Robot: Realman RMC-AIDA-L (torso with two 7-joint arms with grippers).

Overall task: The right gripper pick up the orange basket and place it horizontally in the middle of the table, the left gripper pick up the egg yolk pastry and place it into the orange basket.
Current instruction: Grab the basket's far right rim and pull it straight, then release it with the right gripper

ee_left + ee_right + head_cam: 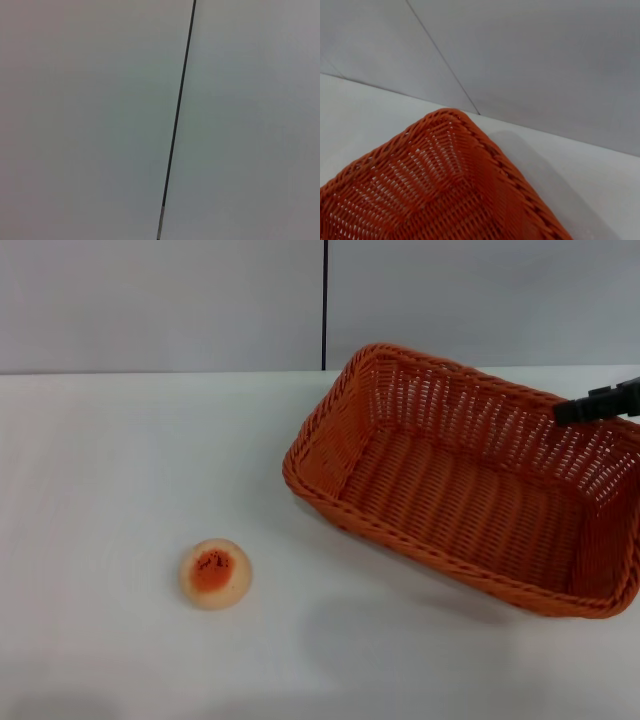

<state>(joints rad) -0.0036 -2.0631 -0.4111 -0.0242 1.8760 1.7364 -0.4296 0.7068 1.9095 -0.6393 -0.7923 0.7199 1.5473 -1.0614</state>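
The orange basket (322, 430) rests at an angle on the right half of the white table (120, 470), with a shadow on the tabletop beneath it. My right gripper (578, 409), a black claw coming in from the right edge, is open at the basket's far rim. In the right wrist view one corner of the orange basket (440, 185) fills the lower part of the picture. The egg yolk pastry (214, 573), a pale round bun with an orange-red centre, lies alone on the table's left front. The left gripper is out of view.
A grey wall with a dark vertical seam (325, 305) stands behind the table; the left wrist view shows only that wall and the seam (177, 120). Bare tabletop lies between the pastry and the basket.
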